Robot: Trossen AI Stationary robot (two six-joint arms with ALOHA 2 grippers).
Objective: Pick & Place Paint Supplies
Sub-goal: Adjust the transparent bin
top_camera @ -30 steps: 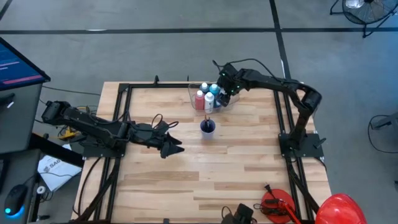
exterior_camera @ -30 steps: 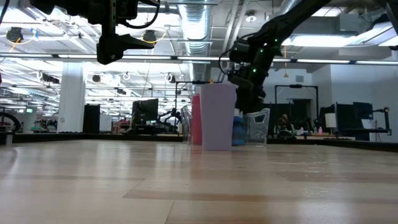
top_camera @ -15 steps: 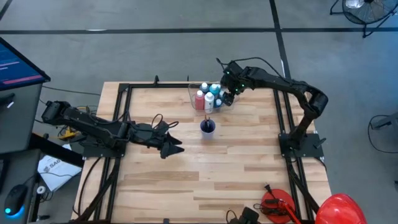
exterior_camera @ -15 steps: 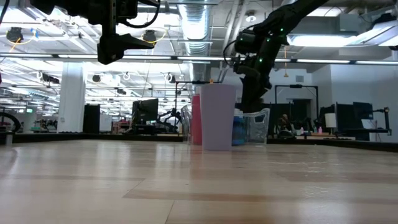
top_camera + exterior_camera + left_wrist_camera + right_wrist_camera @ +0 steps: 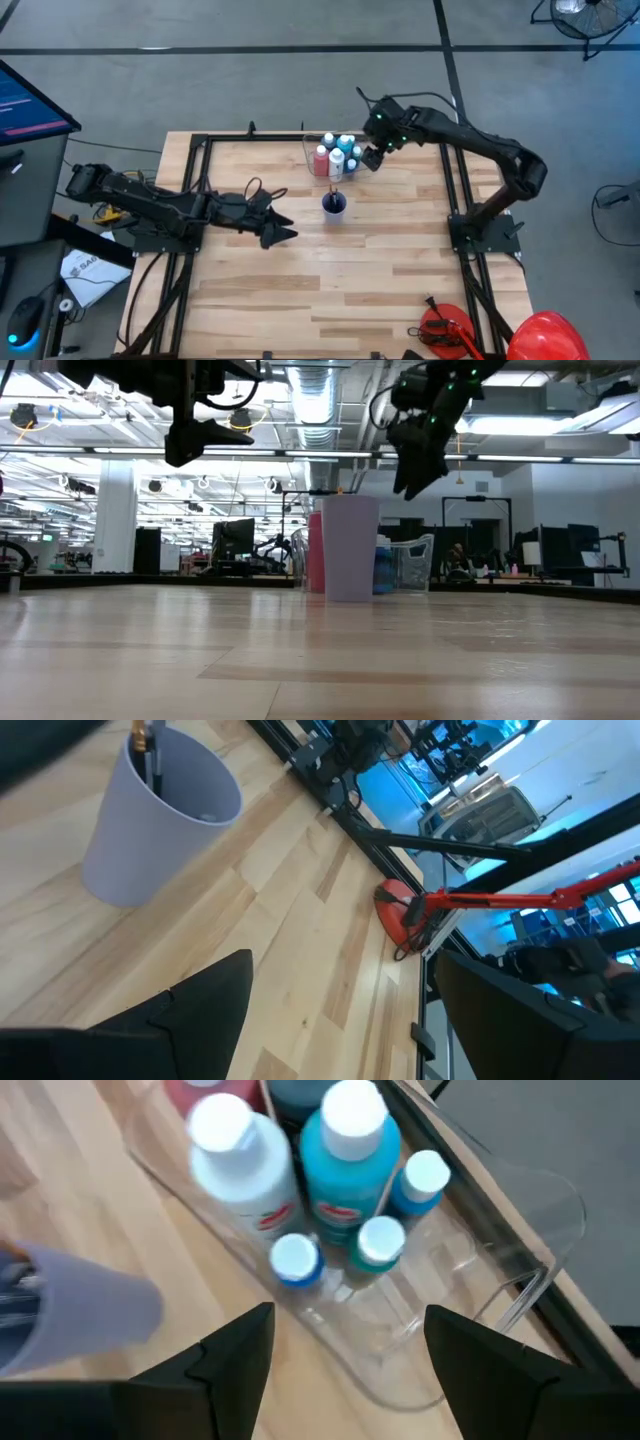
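A clear plastic tub [image 5: 352, 168] stands at the table's far middle. In it stand white-capped paint bottles: a pale one [image 5: 240, 1165], a teal one [image 5: 345, 1150], a red one [image 5: 321, 160] and three small ones [image 5: 378, 1245]. My right gripper [image 5: 345, 1370] hangs open and empty above the tub's right end [image 5: 370, 158], clear of the bottles. A blue-purple cup [image 5: 334, 204] stands nearer, with thin brushes [image 5: 150, 745] upright inside it. My left gripper [image 5: 280, 232] waits open above the table, left of the cup.
Black frame rails [image 5: 455, 170] run along the table's left and right sides. A red desk lamp stands at the near right corner. Bare wood [image 5: 330, 270] spreads between the cup and the near edge.
My right gripper has risen out of the tub and drawn a little toward the table's right edge, carrying nothing. The bottles stay where they were.
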